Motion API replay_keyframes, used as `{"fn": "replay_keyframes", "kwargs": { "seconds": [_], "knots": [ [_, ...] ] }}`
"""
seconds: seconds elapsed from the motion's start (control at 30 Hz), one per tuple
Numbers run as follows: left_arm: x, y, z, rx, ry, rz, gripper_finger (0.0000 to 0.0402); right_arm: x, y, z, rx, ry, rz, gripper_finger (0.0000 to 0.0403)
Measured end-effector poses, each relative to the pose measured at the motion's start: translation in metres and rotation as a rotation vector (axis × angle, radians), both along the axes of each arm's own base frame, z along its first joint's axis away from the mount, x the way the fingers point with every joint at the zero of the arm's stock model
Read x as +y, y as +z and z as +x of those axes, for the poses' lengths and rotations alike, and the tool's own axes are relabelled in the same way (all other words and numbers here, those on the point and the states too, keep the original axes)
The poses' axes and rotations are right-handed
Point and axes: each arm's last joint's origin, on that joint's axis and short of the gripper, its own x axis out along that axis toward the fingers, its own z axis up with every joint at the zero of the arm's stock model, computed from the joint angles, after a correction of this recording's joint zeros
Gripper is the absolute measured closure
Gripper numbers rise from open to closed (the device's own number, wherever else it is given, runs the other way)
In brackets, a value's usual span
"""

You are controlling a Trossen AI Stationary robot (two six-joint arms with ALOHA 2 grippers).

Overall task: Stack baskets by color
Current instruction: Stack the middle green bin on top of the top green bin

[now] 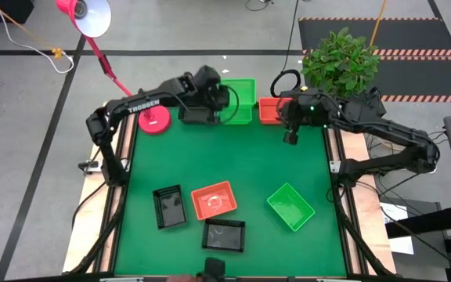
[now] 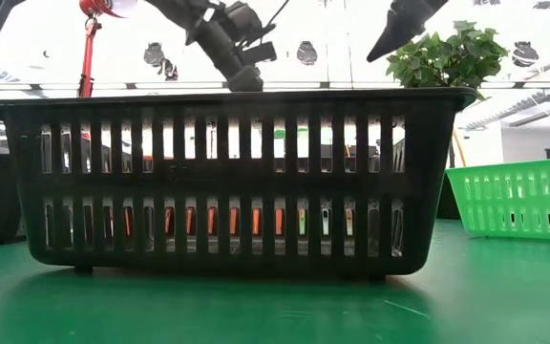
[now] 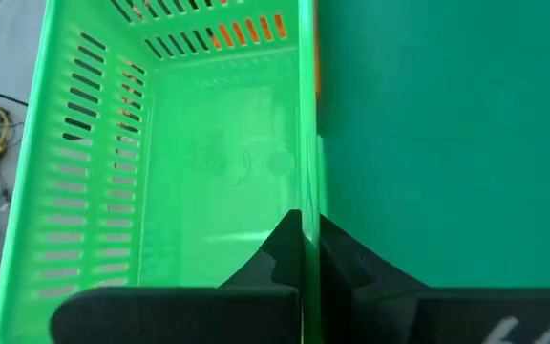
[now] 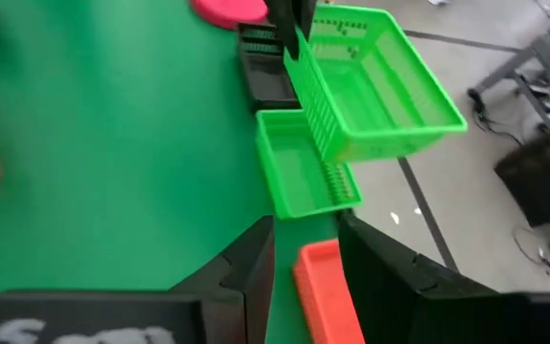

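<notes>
My left gripper (image 1: 227, 98) is at the table's far side, shut on a bright green basket (image 4: 380, 86), which it holds in the air over a second green basket (image 4: 299, 177) resting on the table. A black basket (image 1: 198, 114) sits just left of them. An orange-red basket (image 4: 325, 287) sits to their right at the far edge. My right gripper (image 1: 292, 135) hovers open just on the near side of it, touching nothing. Nearer the front lie two black baskets (image 1: 168, 207) (image 1: 224, 235), an orange-red one (image 1: 214, 201) and a green one (image 1: 290, 207). My left gripper pinches the rim of the green basket's side wall (image 3: 309, 196), one finger inside the basket and one outside. The fingers slant down from the table's left and lie along that wall. The basket hangs tilted, lifted clear of the green basket below it.
A pink lamp base (image 1: 154, 120) stands left of the black basket at the far edge. A potted plant (image 1: 340, 59) stands beyond the far right corner. The middle of the green mat (image 1: 233, 157) is bare. In the low view, a black basket (image 2: 227, 182) fills the foreground.
</notes>
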Motion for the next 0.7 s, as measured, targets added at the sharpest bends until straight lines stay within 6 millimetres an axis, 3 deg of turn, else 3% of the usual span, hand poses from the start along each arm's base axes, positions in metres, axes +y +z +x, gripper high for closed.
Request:
{"fn": "replay_keyframes", "kwargs": {
  "seconds": [0.13,0.27,0.43,0.7],
  "knots": [
    [0.028,-0.003,-0.013,-0.043,0.011,-0.03,0.0387,-0.01,0.001,-0.003,-0.013,-0.048,-0.004,0.0287],
    [0.044,-0.007,-0.021,-0.057,0.001,-0.056,0.0396,-0.018,0.002,-0.004,-0.036,-0.082,-0.012,0.0287],
    [0.051,-0.024,-0.016,-0.039,-0.024,-0.096,0.0389,-0.026,0.006,-0.006,-0.081,-0.117,-0.034,0.0287],
    [0.045,-0.049,0.002,0.008,-0.073,-0.117,0.0389,-0.036,0.004,-0.005,-0.176,-0.19,-0.02,0.0287]
  ]
}}
